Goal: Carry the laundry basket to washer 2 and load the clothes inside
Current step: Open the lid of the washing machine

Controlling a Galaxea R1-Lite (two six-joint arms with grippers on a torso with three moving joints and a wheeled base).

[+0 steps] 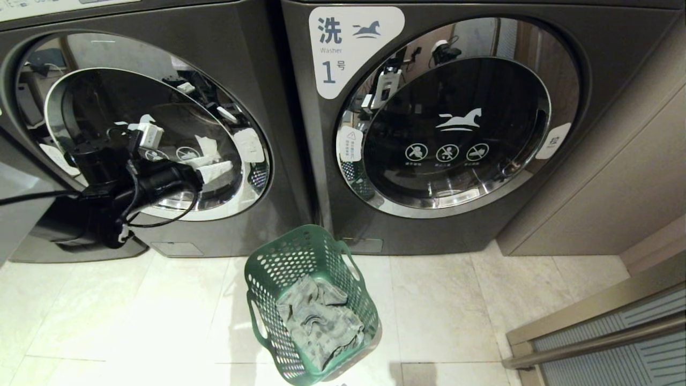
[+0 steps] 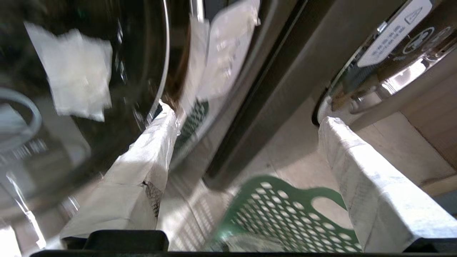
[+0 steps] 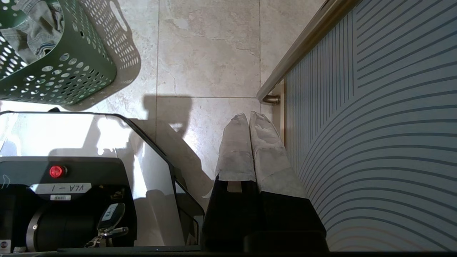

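Two front-loading washers fill the upper half of the head view. The one at 1 o'clock (image 1: 455, 123) is labelled washer 1. The one at 10 o'clock (image 1: 144, 134) shows no number here, so it is presumably washer 2; its round door (image 1: 161, 145) looks shut against the cabinet.

Below them lies the pale tiled floor (image 1: 455, 311), and at 4 o'clock a ribbed panel with a metal rail (image 1: 600, 338).

The green laundry basket (image 1: 311, 305) stands on the floor at 6 o'clock, in front of the seam between the two machines and apart from both. A grey garment (image 1: 319, 321) lies crumpled inside it.

The left hand (image 1: 211, 161) is raised at 9 o'clock, just in front of the left washer's door glass. Its taped fingers (image 2: 150, 150) are spread wide and hold nothing. The right hand (image 3: 250, 125) hangs parked low beside the ribbed panel, fingers pressed together and empty.

The carrying looks finished, since the basket sits before the machines. The step in hand appears to be opening the door. That calls for bringing the spread fingers to the door's edge near 3 o'clock of its ring, hooking the handle there and swinging it out. Only then can the garment be lifted in.
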